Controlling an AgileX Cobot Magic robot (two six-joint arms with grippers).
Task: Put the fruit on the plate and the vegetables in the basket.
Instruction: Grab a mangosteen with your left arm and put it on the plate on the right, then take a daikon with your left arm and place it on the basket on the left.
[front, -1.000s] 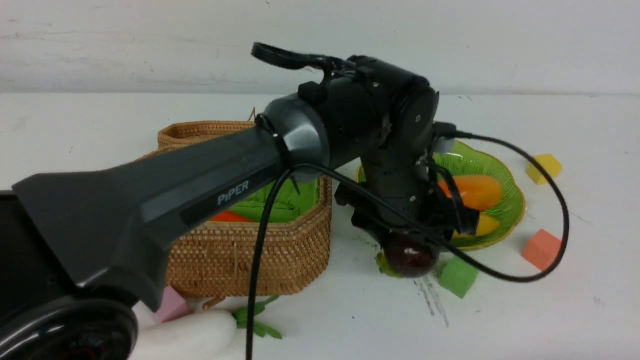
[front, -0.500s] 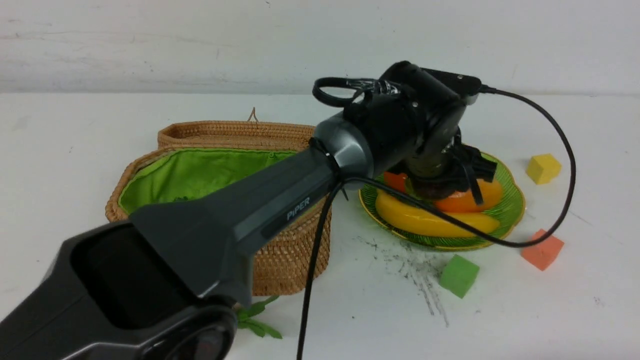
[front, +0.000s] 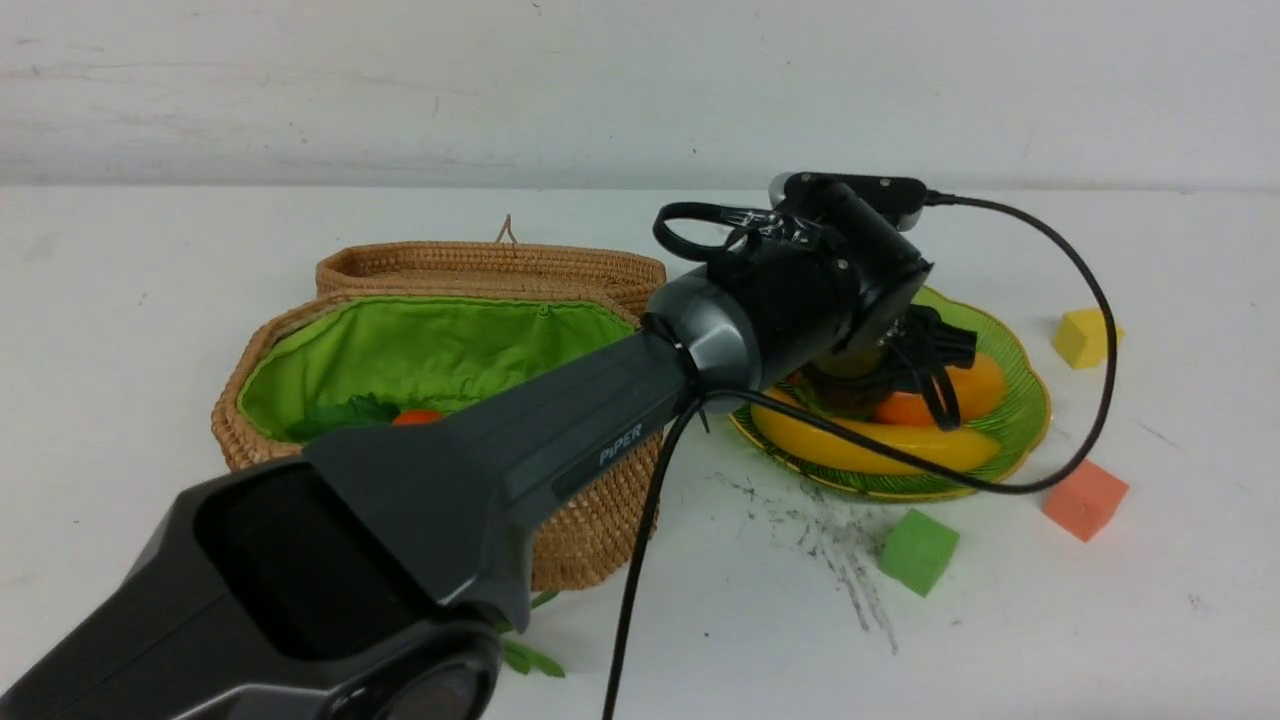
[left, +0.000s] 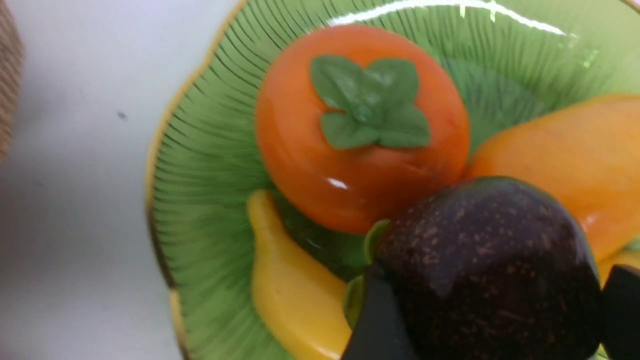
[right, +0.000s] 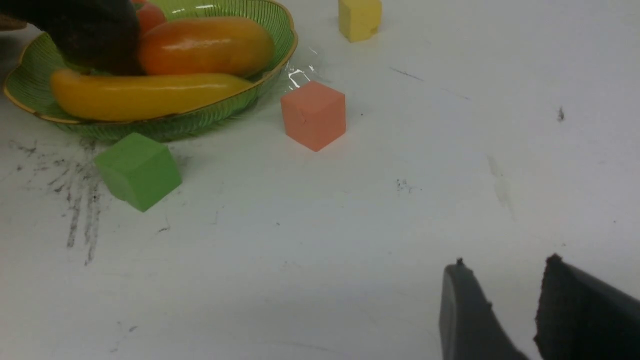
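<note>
My left gripper is shut on the dark purple mangosteen, one finger on each side of it. It hangs low over the green plate, among the orange persimmon, the mango and the banana. In the front view my left wrist hides the mangosteen above the plate. The wicker basket stands left of the plate with the carrot inside. My right gripper is open and empty above bare table.
Three foam cubes lie around the plate: green in front, orange at its right, yellow behind. Green leaves poke out by the basket's front, behind my left arm. Dark scuff marks streak the table.
My left arm lifted the mangosteen off the table in front of the plate and carried it back over the plate, down among the other fruit. The right gripper is as before.
</note>
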